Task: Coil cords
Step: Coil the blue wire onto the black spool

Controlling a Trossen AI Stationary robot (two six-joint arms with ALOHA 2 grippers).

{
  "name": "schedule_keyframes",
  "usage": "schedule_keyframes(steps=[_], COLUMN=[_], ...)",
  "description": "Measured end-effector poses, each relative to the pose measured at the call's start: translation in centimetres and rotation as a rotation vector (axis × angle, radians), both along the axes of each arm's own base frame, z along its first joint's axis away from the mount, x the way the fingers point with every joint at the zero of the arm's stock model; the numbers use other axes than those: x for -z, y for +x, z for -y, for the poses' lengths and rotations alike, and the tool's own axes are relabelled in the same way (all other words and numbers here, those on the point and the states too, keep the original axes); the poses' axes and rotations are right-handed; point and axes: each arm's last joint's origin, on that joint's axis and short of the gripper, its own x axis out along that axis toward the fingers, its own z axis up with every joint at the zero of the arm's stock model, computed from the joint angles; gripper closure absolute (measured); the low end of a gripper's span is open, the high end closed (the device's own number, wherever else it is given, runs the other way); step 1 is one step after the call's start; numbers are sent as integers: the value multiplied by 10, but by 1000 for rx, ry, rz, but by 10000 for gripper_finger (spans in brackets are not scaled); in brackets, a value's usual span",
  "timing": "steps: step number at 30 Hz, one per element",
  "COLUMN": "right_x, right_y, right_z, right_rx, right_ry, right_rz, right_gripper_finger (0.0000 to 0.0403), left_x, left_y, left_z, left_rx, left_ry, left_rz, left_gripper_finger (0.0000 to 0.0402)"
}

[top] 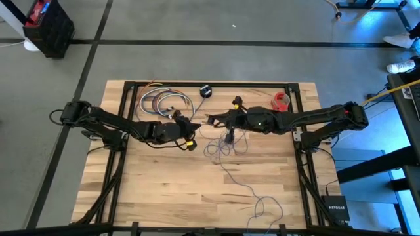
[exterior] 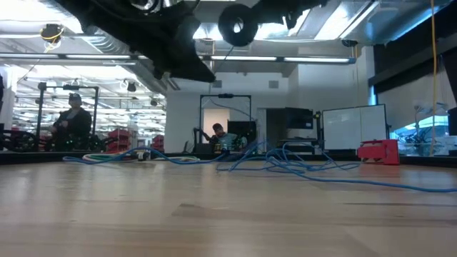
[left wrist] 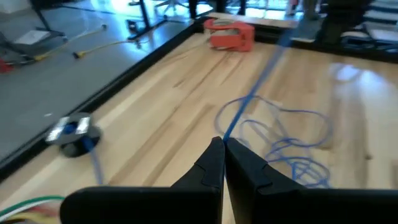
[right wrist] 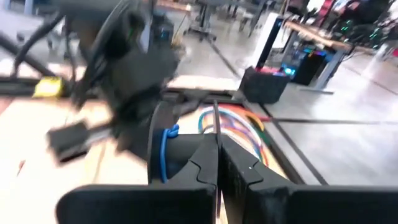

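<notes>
left arm: I reach in from my left side of the table toward its middle, forearm low and nearly level.
left gripper [top: 194,124]: my two fingers [left wrist: 211,163] are pressed together, tips meeting, pointing toward my other arm.
right arm: I stretch in from my right side, elbow out past the table edge, wrist near the centre.
right gripper [top: 211,120]: my fingers [right wrist: 205,158] are closed flat against each other, tips just beside my left gripper's.

Two dark, near-black jointed arms, slender links, bulkier rounded joints. Left gripper [left wrist: 224,149]: two matte black wedge-shaped fingers tapering to points, on a broad black crossbar. Right gripper [right wrist: 217,146]: identical black fingers and crossbar. Black cabling loops at both shoulder bases.
</notes>
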Motion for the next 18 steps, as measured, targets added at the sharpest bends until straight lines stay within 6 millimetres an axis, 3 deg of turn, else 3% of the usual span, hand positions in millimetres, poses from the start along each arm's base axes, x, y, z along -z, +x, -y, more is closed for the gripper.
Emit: schedule_keyframes(steps=[8, 18], right_x=[16, 61], right_y=[-1, 33], right_z=[-9, -5], right_rx=[-5, 130], right_ry=[-43, -139], right_rz=[-148, -220], right_gripper_finger=[398, 398], left_x=[-25, -32], left_y=[-17, -20], left_z=[-4, 2], left_rx=[-21, -2], left_ry=[1, -70], left_rz=[62, 134], left_gripper_finger=[400, 400])
